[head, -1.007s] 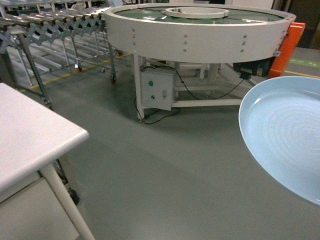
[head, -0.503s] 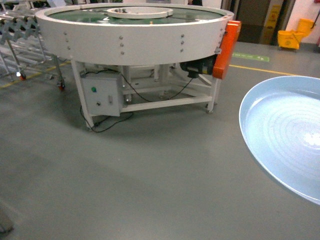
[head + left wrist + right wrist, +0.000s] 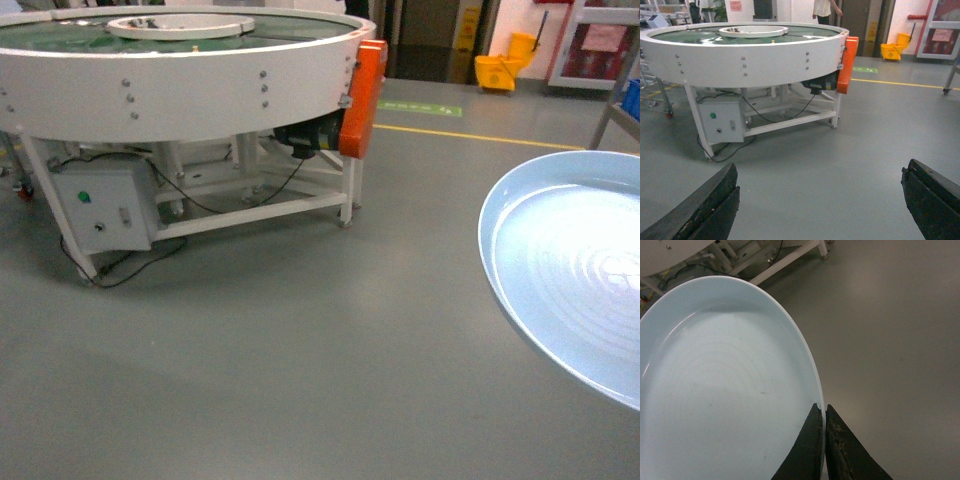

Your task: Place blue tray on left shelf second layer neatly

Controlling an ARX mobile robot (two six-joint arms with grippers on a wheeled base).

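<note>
The blue tray is a pale sky-blue round shallow dish, held in the air over the grey floor at the right of the head view. In the right wrist view the blue tray fills the left side, and my right gripper is shut on its rim, one finger inside and one outside. My left gripper hangs open over bare floor with nothing between its fingers. Neither gripper shows in the head view. The left shelf is out of view.
A big white round turntable on a frame stands ahead left, with an orange guard, a grey control box and cables on the floor. A yellow mop bucket, a yellow floor line and a grey rack leg lie farther right.
The head view has swung to the right: the white table at left has left the frame and the turntable has slid leftward. The tray keeps its place in the view.
</note>
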